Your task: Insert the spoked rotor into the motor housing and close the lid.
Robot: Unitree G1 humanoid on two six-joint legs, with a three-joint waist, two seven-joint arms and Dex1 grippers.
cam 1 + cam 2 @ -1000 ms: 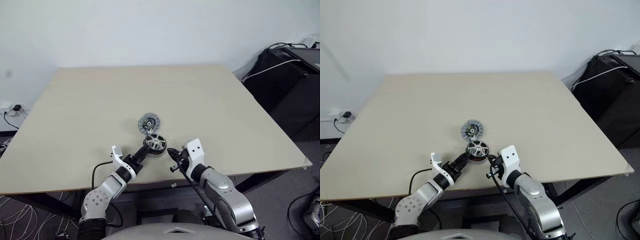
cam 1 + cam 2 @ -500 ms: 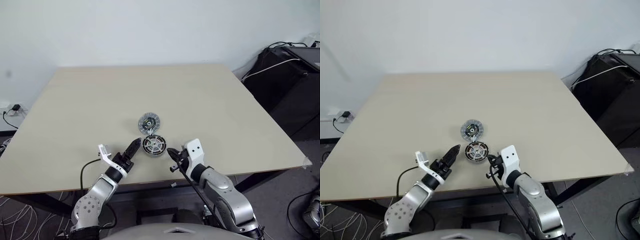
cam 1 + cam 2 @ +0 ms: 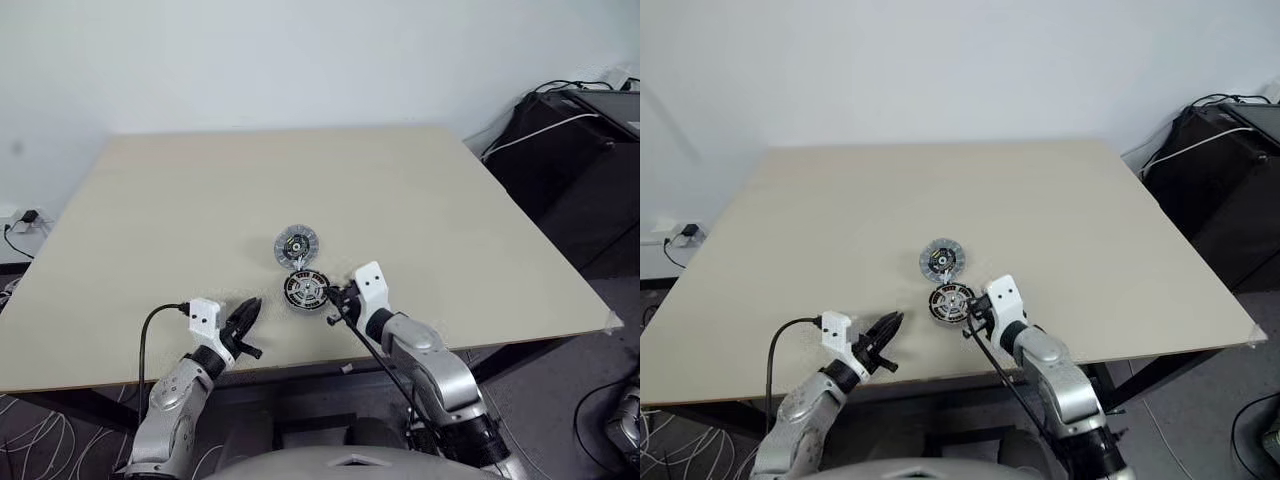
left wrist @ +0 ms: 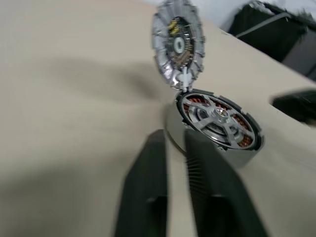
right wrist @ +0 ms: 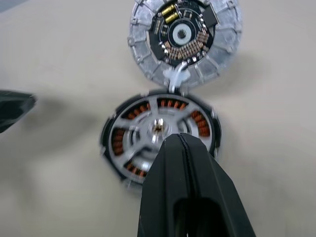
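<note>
Sitting near the front edge of the table, about midway along it, the housing has the rotor seated in it: the silver spokes and hub lie flat across the top, and copper-orange windings show through the gaps between the spokes. The lid stands tilted just behind the housing, toward the back edge, with its dark inner face and small electronic parts turned up. A short white link runs from the lid's near rim to the housing's rim, so the two touch there; the lid is open, not over the rotor.

The right gripper reaches in from the front edge, its two black fingers pressed together and holding nothing. Its tip is just beside the housing's right rim in the head views, and in the right wrist view it overlaps the near part of the rotor; whether it touches cannot be told.

The left gripper hangs over the front edge of the table, to the left of the housing and apart from it. Its fingers lie close together with only a thin slit between them, empty, pointing toward the housing.
</note>
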